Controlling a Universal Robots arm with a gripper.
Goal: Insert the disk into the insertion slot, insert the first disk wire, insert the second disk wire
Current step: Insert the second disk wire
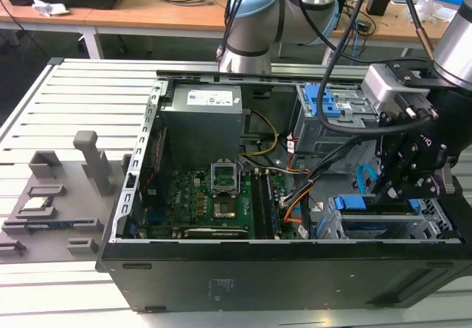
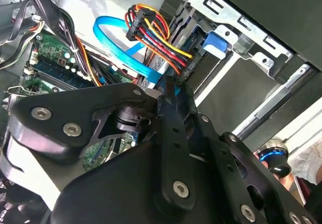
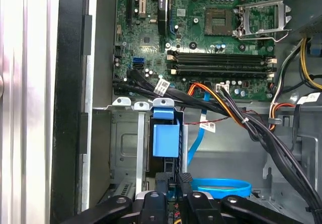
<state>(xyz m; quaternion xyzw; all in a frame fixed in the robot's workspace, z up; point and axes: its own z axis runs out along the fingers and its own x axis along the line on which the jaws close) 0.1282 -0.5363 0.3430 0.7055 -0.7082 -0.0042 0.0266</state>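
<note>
The disk (image 1: 354, 203), silver in a bright blue carrier (image 3: 166, 139), lies inside the insertion slot (image 1: 413, 225), a low grey cage (image 3: 123, 143) in the open computer case at the exterior view's right. My gripper (image 1: 380, 188) hangs just behind the disk's rear end. In the second wrist view the black fingers (image 2: 173, 113) meet, and the gripper (image 2: 167, 90) is shut on the plug of a flat blue wire (image 2: 113, 38) that loops back to the board. A plug with red, yellow and orange wires (image 2: 156, 38) sits against the disk's rear edge beside it. The blue loop (image 3: 221, 186) lies by the gripper (image 3: 175, 181).
A taller grey cage with blue latches (image 1: 328, 103) stands behind the slot. A thick black cable bundle (image 3: 251, 128) crosses beside the gripper. The motherboard (image 1: 214, 195) and power supply (image 1: 203, 114) take up the case's middle and back. A grey fixture (image 1: 51, 195) lies outside the case.
</note>
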